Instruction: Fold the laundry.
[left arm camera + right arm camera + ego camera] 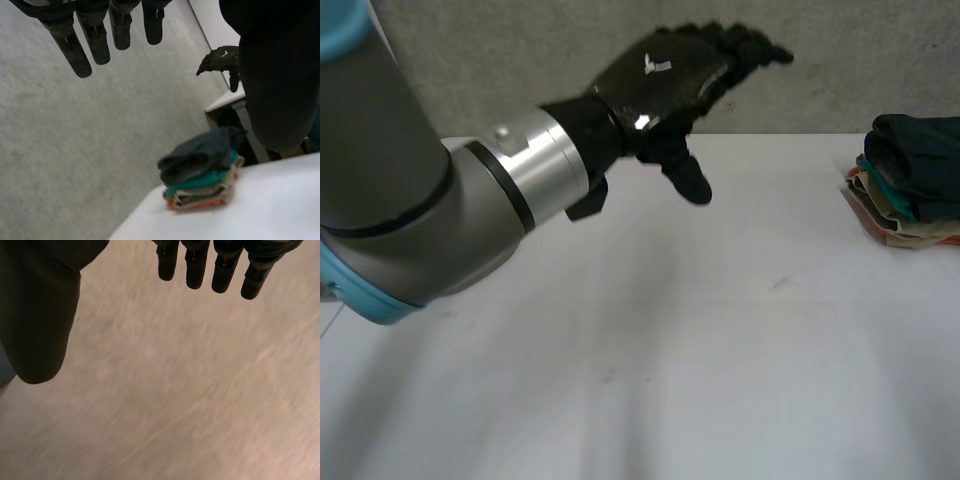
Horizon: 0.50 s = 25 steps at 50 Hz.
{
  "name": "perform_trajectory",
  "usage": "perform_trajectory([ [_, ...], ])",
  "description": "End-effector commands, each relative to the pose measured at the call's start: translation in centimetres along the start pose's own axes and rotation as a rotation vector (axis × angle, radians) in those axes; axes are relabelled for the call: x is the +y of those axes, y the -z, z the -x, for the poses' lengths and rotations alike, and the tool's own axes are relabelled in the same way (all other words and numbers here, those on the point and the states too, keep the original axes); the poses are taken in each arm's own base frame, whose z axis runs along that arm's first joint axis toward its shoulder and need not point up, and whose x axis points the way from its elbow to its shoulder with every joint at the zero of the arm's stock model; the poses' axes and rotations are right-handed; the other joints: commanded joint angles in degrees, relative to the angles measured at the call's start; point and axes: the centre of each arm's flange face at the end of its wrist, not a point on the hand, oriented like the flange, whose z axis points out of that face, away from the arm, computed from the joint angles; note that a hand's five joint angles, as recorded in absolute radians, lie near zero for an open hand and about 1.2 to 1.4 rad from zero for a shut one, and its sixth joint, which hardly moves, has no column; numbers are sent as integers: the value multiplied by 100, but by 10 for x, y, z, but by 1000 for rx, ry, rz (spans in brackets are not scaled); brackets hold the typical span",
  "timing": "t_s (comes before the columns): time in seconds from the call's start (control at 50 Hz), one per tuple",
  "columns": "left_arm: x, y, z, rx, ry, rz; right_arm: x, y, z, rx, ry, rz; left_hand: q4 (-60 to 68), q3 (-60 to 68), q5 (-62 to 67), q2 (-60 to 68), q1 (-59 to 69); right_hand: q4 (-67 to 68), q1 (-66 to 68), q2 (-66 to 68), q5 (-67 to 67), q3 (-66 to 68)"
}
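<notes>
A small neat stack of folded cloth garments (pixel 910 180), with a dark charcoal-blue piece on top, then teal, beige and an orange-red layer at the bottom, lies flat at the upper right of the head view, by the far right edge of the white table (pixel 720 330).

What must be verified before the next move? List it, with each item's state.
1. The left hand is empty, fingers straight: ok.
2. The right hand is empty, fingers straight: ok.
3. The left hand is raised off the table, apart from the folded stack: ok.
4. The folded stack rests tidy on the table, dark garment on top: ok.
5. Next piece to fold located: cannot tell.
</notes>
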Motion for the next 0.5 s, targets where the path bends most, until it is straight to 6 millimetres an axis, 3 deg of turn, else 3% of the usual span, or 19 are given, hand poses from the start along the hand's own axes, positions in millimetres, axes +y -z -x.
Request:
perform_trajectory([
  [0.02,-36,12,28,-182,-18,-85,-107,30,50,-105,-110,-323,-29,-79,-142,103,154,-221,-302,-215,-275,-217],
  [0.06,-40,18,45,-277,-32,-90,-125,45,64,-165,-150,-367,-29,-79,-142,103,154,-221,-302,-215,-275,-217],
  [0.08,-40,21,54,-329,-36,-84,-139,62,83,-243,-190,-396,-29,-79,-142,103,154,-221,-302,-215,-275,-217],
  [0.12,-34,34,91,-494,-55,-57,-148,80,105,-323,-220,-406,-113,-163,-226,20,70,-221,-302,-215,-275,-217],
  [0.14,-31,39,101,-541,-59,-42,-155,100,129,-409,-248,-404,-130,-180,-243,3,53,-221,-302,-215,-275,-217],
  [0.16,-22,51,123,-632,-69,1,-156,110,139,-449,-259,-398,-130,-180,-243,2,53,-221,-302,-215,-275,-217],
  [0.22,-5,69,153,-733,-94,78,-159,156,179,-609,-278,-353,-130,-180,-243,2,53,-221,-302,-215,-275,-217],
  [0.24,8,81,171,-783,-129,134,-158,163,185,-635,-274,-344,-130,-180,-243,2,53,-221,-302,-215,-275,-217],
  [0.3,29,94,196,-834,-176,222,-144,195,212,-743,-223,-287,-147,-197,-260,-14,36,-221,-302,-215,-275,-217],
  [0.32,56,104,216,-863,-195,308,-139,201,219,-768,-207,-272,-147,-197,-260,-14,36,-221,-302,-215,-275,-217],
  [0.4,121,127,260,-884,-222,503,-112,224,241,-849,-128,-207,-164,-214,-277,-31,19,-221,-302,-215,-275,-217],
  [0.46,157,132,274,-831,-226,567,-100,233,247,-873,-89,-176,-164,-214,-277,-31,19,-221,-302,-215,-275,-217],
  [0.48,181,132,281,-778,-219,589,-97,234,247,-873,-85,-167,-164,-214,-277,-31,19,-221,-302,-215,-275,-217],
  [0.5,192,132,282,-747,-212,595,-94,235,247,-872,-83,-155,-147,-197,-260,-15,36,-221,-302,-215,-275,-217],
])
